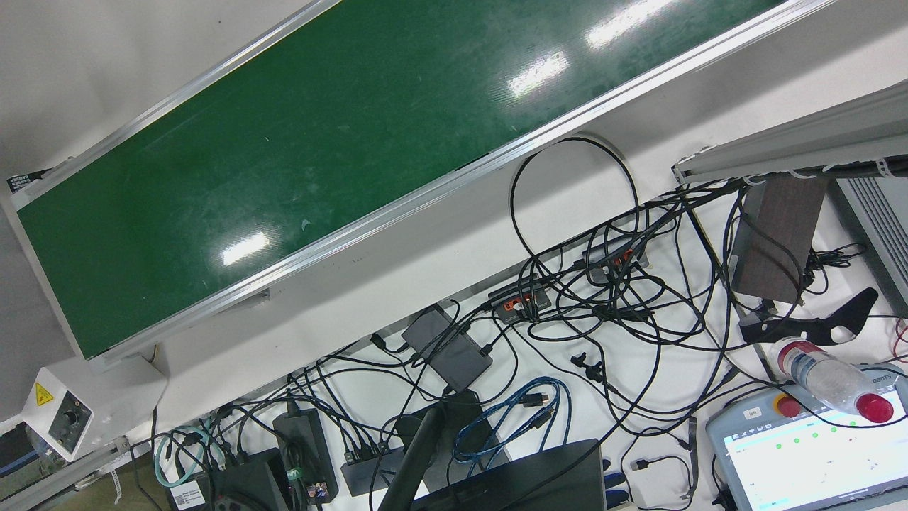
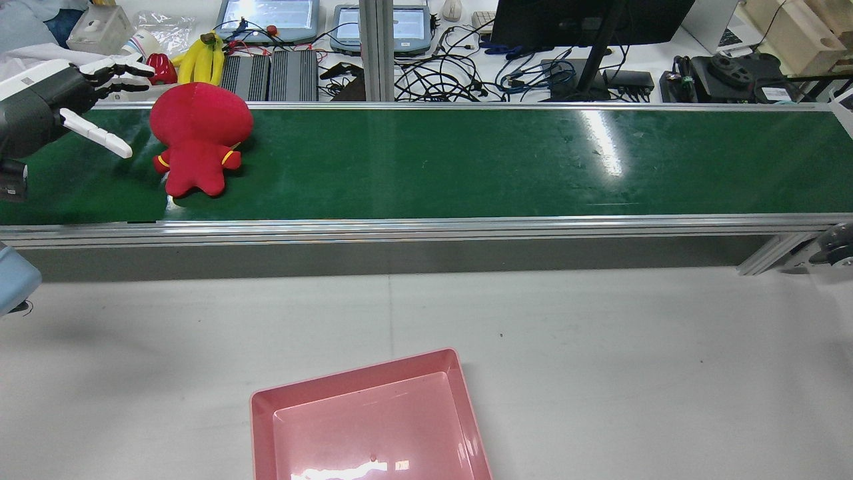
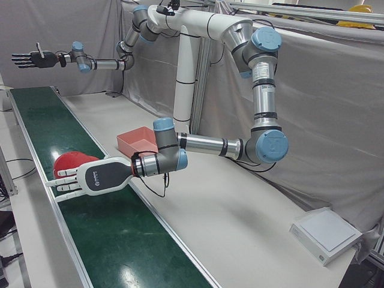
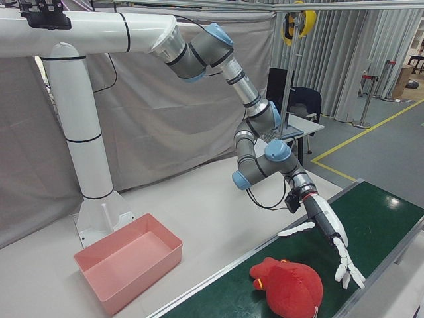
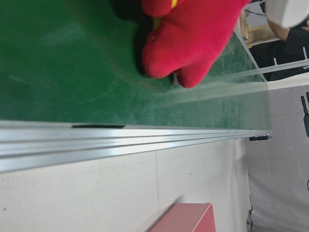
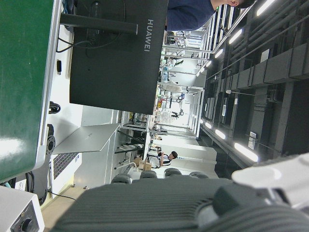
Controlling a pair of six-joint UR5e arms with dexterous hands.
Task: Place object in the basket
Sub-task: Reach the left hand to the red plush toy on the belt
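A red plush doll [image 2: 200, 137] lies on the green conveyor belt [image 2: 466, 160] near its left end. My left hand [image 2: 66, 100] is open, fingers spread, hovering just left of the doll without touching it. It shows beside the doll [image 3: 69, 163] in the left-front view [image 3: 90, 177] and above the doll [image 4: 288, 285] in the right-front view [image 4: 328, 235]. The left hand view shows the doll's legs [image 5: 193, 34] close up. The pink basket [image 2: 353, 370] stands empty on the grey table in front of the belt. My right hand [image 3: 30, 59] is open, raised high over the belt's far end.
Behind the belt are bananas [image 2: 200, 60], tablets, a monitor stand [image 2: 593, 60] and tangled cables [image 1: 603, 298]. A white box [image 3: 327, 233] lies on the table's far corner. The belt's aluminium rail [image 2: 426, 227] runs between belt and basket.
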